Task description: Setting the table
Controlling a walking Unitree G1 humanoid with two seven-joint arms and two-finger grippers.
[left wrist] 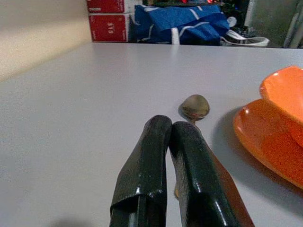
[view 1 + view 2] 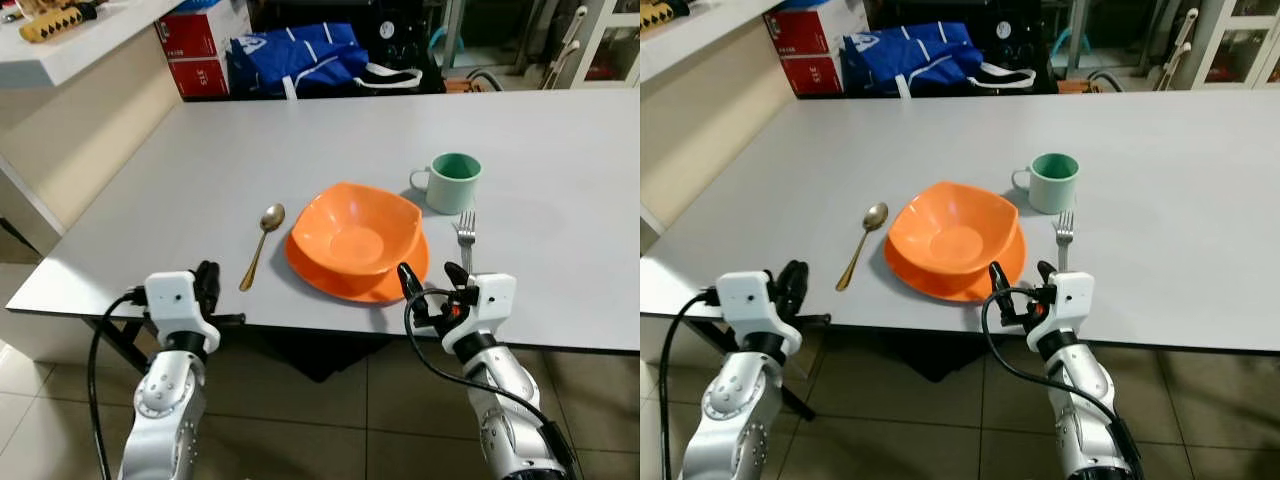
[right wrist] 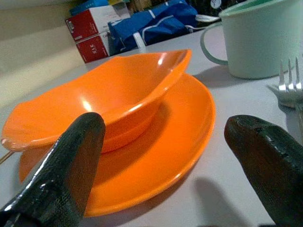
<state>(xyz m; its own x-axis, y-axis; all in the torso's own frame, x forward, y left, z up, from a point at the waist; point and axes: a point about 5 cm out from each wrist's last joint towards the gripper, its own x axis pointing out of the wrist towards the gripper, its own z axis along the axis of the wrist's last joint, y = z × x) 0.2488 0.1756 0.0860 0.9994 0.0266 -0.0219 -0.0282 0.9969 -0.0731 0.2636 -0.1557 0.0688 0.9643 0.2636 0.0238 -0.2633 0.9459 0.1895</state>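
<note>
Legible text is scarce. Two stacked red cardboard boxes [image 1: 108,20] stand beyond the far edge of the grey table. The lower box carries white letters that appear to read "SLE", seen in the left wrist view; elsewhere its white lettering is too small to read. The upper box [image 2: 200,32] bears small white print, illegible. A white mark on the blue fabric bag [image 2: 290,55] cannot be read.

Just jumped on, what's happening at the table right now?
A place is laid: orange bowl on an orange plate, gold spoon on its left, silver fork on its right, mint green mug behind. Both claws hold nothing at the near edge: left claw shut, right claw open.
</note>
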